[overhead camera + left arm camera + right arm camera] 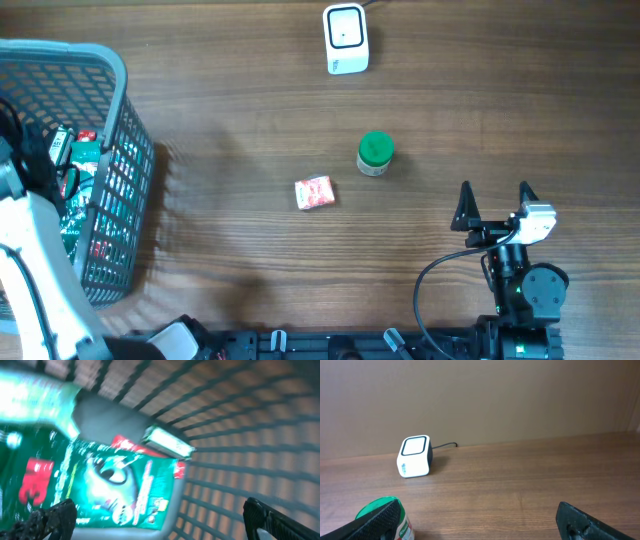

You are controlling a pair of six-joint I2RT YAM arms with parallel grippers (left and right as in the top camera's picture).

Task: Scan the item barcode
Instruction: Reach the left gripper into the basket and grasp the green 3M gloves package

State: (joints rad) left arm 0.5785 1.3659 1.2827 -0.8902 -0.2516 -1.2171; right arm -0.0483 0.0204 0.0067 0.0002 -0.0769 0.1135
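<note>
The green packet lies inside the grey mesh basket at the left edge of the table, among other packaged goods. Its printed face is turned toward the left wrist camera, though the print is too blurred to read. A red patch shows at its left, and a pale, narrow pack sits at its upper right against the basket wall.

The left end effector hangs inside the basket directly over this packet, its two fingers spread wide apart and gripping nothing.

The scanner, a small white box with a dark-framed window, stands at the far edge of the table, well apart from the basket, with a thin cable trailing behind it.

Out in the middle of the table stand a jar with a green lid and, just to its lower left, a small red-and-white packet. The two are not touching.

The right end effector sits near the jar but apart from it, pointing toward the scanner, fingers fully spread and empty.
</note>
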